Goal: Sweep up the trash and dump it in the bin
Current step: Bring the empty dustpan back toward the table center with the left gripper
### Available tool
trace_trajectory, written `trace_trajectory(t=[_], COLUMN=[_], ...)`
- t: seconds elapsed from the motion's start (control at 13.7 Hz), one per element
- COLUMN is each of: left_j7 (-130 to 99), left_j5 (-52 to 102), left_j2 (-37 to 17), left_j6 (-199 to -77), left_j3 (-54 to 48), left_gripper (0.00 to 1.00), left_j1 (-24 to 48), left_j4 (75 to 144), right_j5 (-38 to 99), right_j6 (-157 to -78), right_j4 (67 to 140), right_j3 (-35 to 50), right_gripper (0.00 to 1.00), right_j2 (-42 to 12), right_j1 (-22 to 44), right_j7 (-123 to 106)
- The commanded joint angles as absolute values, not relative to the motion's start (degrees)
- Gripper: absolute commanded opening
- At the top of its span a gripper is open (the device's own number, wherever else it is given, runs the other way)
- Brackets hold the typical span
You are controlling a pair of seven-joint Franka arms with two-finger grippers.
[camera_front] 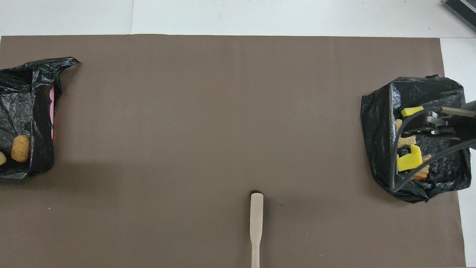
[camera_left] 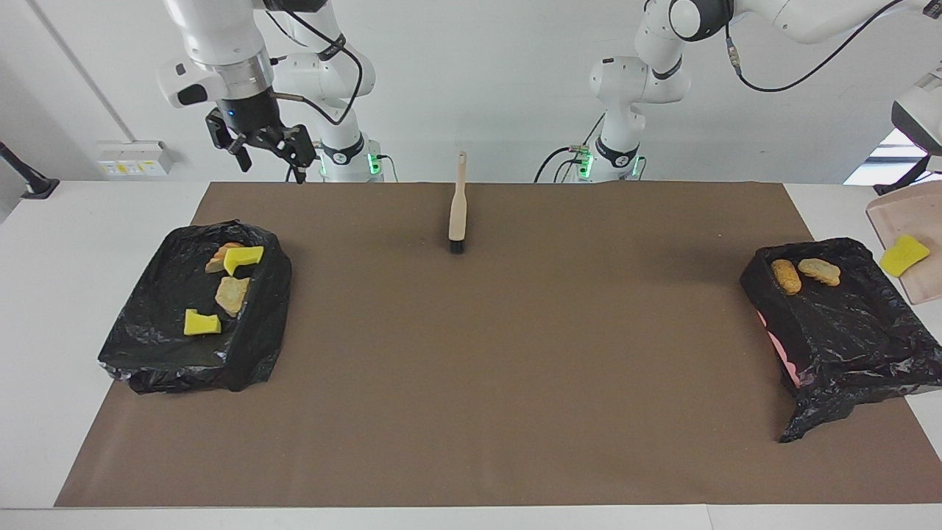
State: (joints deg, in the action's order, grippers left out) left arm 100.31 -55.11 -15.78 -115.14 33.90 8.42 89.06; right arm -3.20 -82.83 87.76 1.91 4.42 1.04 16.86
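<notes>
Two black-bagged bins hold trash. The bin (camera_left: 147, 346) (camera_front: 375, 149) at the right arm's end has yellow sponge chunks (camera_left: 243, 258) (camera_front: 409, 158) and tan bread pieces (camera_left: 232, 294). The bin (camera_left: 839, 338) (camera_front: 29, 111) at the left arm's end holds two bread lumps (camera_left: 785, 276) (camera_front: 20, 148). The beige dustpan (camera_left: 894, 217) hangs tilted beside that bin with one yellow sponge (camera_left: 905, 255) on it. It is held by my left gripper, which is out of view. My right gripper (camera_left: 270, 158) (camera_front: 427, 124) is open and empty, high up by the first bin.
The beige hand brush (camera_left: 458, 210) (camera_front: 256, 223) lies on the brown mat (camera_left: 515, 368) near the robots' edge, midway between the arms, bristles pointing away from the robots. Pink bin wall (camera_left: 780, 353) shows under the bag at the left arm's end.
</notes>
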Motion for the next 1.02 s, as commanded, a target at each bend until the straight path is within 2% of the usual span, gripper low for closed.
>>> trace_trajectory(t=[0.0, 0.29, 0.51, 0.73, 0.95], left_j7=[94.32, 88.09, 88.06, 87.28, 82.80], left_j5=[-63.78, -71.07, -71.91, -63.41, -50.05], left_j2=[-9.94, -6.60, -6.42, -6.68, -6.50], left_j6=[-109.80, -102.67, -101.43, -99.76, -98.27], left_j3=[27.62, 21.63, 20.13, 16.18, 12.32], left_gripper=[0.00, 0.00, 0.00, 0.00, 0.00], left_j1=[8.53, 8.44, 8.18, 7.82, 7.82], left_j4=[94.82, 98.69, 94.94, 93.43, 93.61], right_j5=[-2.10, -2.90, -2.11, -2.72, -2.55], right_j6=[-80.60, -79.98, -80.59, -80.33, -80.25], right_j4=[86.66, 88.41, 89.21, 89.21, 89.30], right_j3=[-2.71, -4.31, -4.31, -7.10, -7.56], right_gripper=[1.00, 1.00, 1.00, 1.00, 1.00], right_j2=[5.53, 8.70, 8.44, 8.52, 8.53], right_j1=[0.44, 0.70, 0.62, 4.38, 4.48], right_j7=[10.04, 7.29, 7.12, 7.12, 7.21])
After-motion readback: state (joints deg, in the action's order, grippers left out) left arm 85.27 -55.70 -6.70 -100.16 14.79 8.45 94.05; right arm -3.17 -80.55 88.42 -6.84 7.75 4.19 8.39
